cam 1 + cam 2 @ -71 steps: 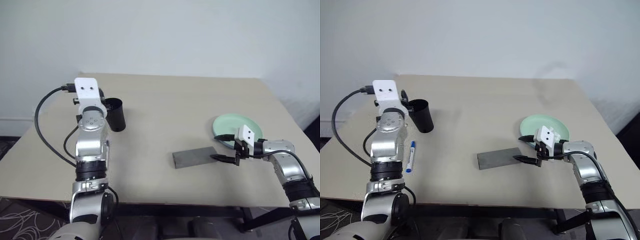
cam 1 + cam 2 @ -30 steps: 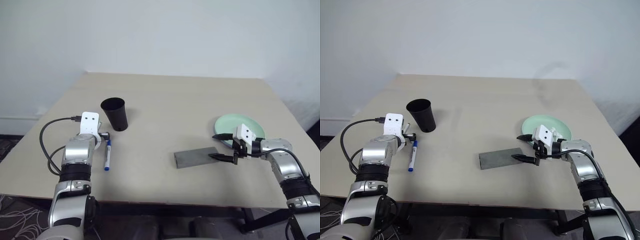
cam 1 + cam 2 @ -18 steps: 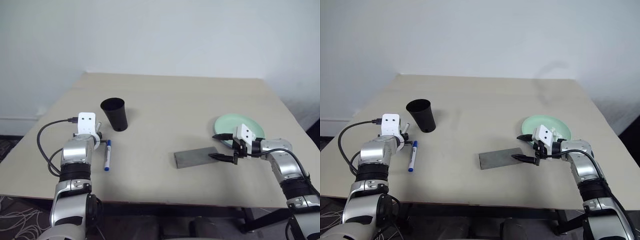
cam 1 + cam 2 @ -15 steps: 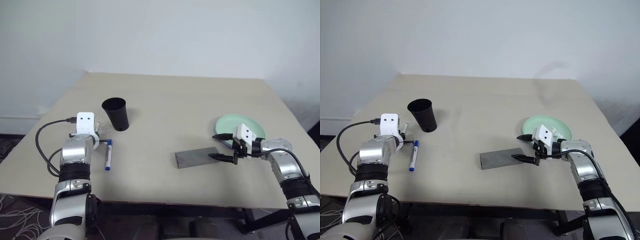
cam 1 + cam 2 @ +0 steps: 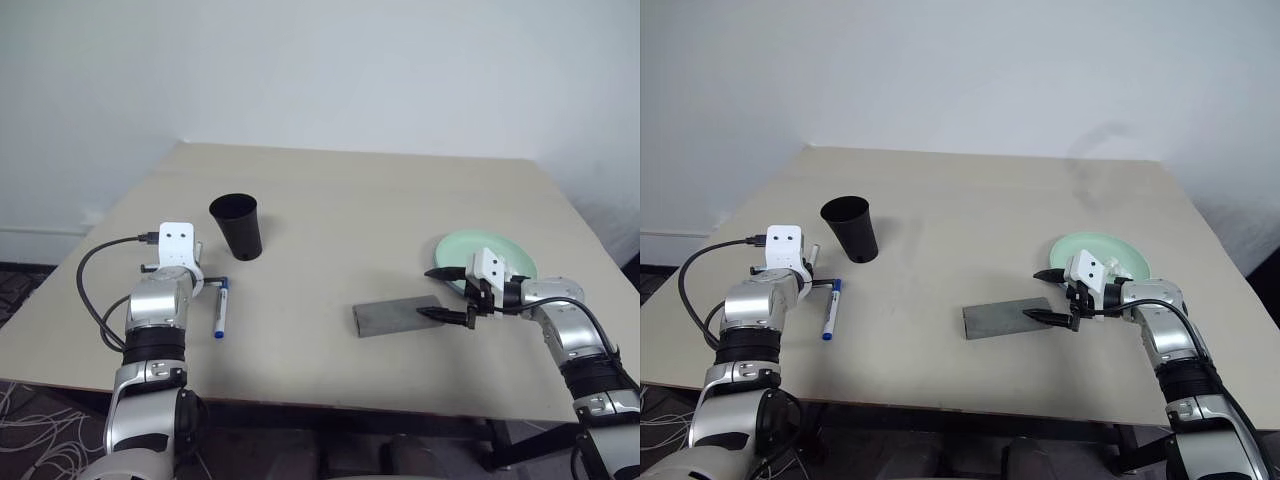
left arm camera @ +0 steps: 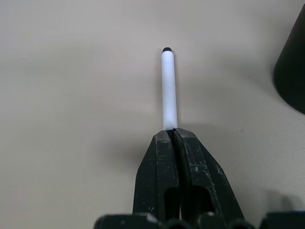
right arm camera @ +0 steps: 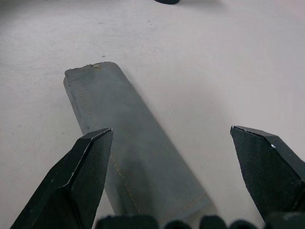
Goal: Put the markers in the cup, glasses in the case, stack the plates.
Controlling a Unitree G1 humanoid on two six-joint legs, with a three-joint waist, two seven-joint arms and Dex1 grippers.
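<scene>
Between the two black fingers of our left gripper (image 6: pixel 172 136) sat one end of the marker (image 6: pixel 167 88), its white barrel running straight out ahead of the fingertips along the tabletop (image 5: pixel 330 230). The gripper was shut tight on that end, and from the head views another marker, with a blue cap, lay flat and loose to the right of the gripper. We judged the grip was taken at the end so the free length could be tipped into the cup (image 5: pixel 240 226), which stood upright just beyond and to the right of the left gripper, mouth open and unobstructed. The marker did not look lifted yet.

Our right gripper (image 5: pixel 1055 296) hung with its fingers spread wide and nothing between them, poised over the near end of the grey case (image 7: pixel 133 157). The case lay flat directly ahead of it, touching neither finger. Just behind that gripper rested the mint green plate (image 5: pixel 510 250). We could not see the glasses from here, so we read the right gripper as waiting by the case while the left one dealt with the marker first.
</scene>
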